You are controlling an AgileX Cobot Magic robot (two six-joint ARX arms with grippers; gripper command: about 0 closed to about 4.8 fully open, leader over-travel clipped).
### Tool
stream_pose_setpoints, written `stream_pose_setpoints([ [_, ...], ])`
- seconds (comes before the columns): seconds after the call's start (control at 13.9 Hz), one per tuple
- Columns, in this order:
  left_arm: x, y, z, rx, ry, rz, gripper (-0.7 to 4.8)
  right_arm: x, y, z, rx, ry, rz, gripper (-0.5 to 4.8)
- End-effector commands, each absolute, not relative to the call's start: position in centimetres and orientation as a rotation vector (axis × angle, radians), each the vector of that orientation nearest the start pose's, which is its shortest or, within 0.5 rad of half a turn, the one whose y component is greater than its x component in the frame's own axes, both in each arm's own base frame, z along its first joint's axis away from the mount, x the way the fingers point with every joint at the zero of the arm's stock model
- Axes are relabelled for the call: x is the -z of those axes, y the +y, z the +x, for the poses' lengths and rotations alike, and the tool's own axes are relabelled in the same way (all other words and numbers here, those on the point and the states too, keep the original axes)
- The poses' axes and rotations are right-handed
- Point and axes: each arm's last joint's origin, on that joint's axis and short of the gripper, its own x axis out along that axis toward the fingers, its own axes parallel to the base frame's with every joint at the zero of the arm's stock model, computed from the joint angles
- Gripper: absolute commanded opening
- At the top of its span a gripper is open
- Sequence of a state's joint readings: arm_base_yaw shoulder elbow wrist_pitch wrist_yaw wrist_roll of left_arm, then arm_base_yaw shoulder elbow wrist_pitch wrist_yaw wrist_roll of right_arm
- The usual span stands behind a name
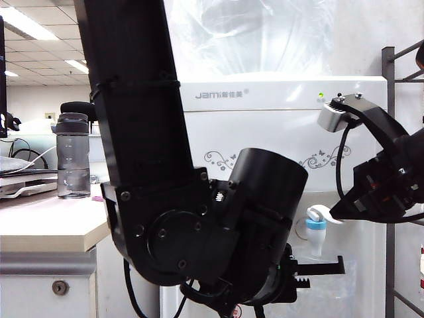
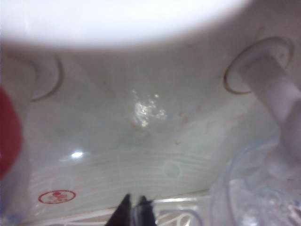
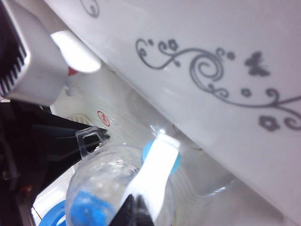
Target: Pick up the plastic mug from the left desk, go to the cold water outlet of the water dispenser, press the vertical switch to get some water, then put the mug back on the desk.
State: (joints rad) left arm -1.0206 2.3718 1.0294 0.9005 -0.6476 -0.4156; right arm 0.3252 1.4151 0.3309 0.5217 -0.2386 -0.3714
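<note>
The plastic mug (image 3: 113,188) is clear, dimpled plastic, the water dispenser (image 1: 265,132) and vertical switch (image 3: 153,172) glossy smooth white plastic, and the left desk (image 1: 46,222) matt beige.

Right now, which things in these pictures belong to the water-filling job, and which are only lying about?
Belonging to the job:
- plastic mug, held under the tap by its handle
- cold water outlet
- vertical switch
- water dispenser
- left desk
- left pincer, shut on the mug's handle
- right pincer, shut, at the switch

Just lying about:
- grey bottle
- red tap
</note>
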Motion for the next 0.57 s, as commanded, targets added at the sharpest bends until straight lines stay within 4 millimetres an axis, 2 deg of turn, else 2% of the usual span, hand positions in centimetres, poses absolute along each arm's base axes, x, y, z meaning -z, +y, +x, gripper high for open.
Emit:
stream_pose_setpoints([
  [0.07, -3.2, -34.0, 22.8, 0.301, 0.328, -0.124, -0.05, -12.3, 7.8, 21.2, -0.63, 0.49, -0.38, -0.05],
  [0.57, -3.2, -34.0, 22.8, 0.302, 0.328, -0.124, -0.05, -15.3, 7.5, 20.6, -0.568, 0.358, -0.388, -0.05],
])
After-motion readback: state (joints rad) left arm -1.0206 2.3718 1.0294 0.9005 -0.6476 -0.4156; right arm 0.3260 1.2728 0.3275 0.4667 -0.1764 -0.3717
